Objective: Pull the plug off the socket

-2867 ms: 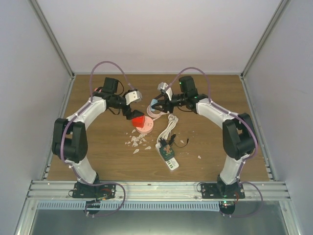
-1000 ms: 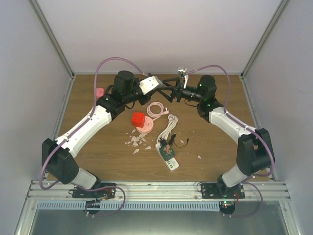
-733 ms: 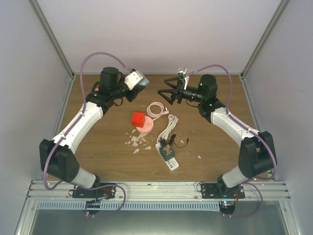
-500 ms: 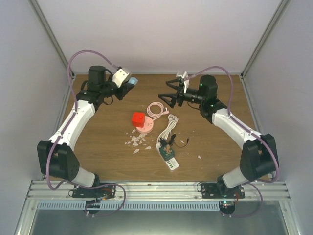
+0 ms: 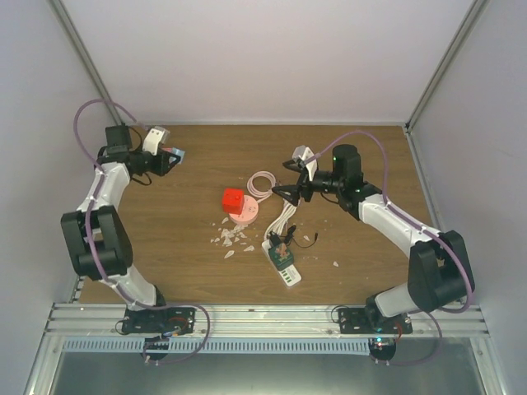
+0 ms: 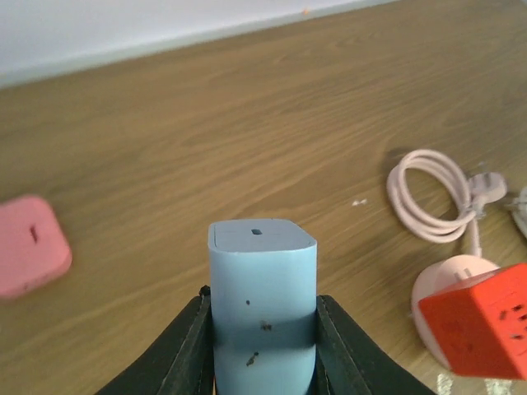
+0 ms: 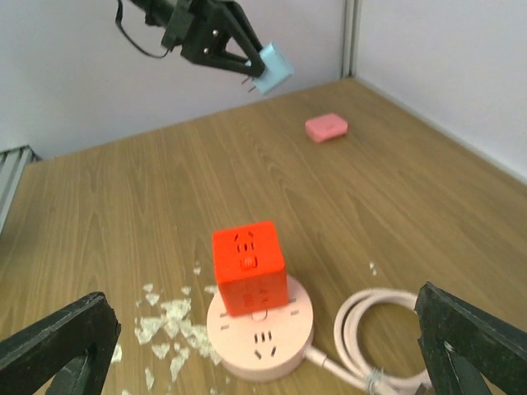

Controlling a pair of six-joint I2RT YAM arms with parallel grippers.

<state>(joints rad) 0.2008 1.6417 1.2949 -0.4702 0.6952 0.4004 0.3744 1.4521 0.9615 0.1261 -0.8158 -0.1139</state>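
left fingers [image 6: 183,355]: clamped on light-blue plug [image 6: 262,304], held in the air over far-left corner of counter [image 5: 222,156], near pink block [image 6: 29,255] | right fingers [image 7: 58,350]: spread wide, empty, just right of pink round socket [image 7: 259,339] | red cube adapter [image 7: 249,265]: seated on socket

The top camera looks down from behind the bases over the table [image 5: 173,247]. The wrist cameras look low across it toward each other, sharing the red cube [image 7: 249,265].
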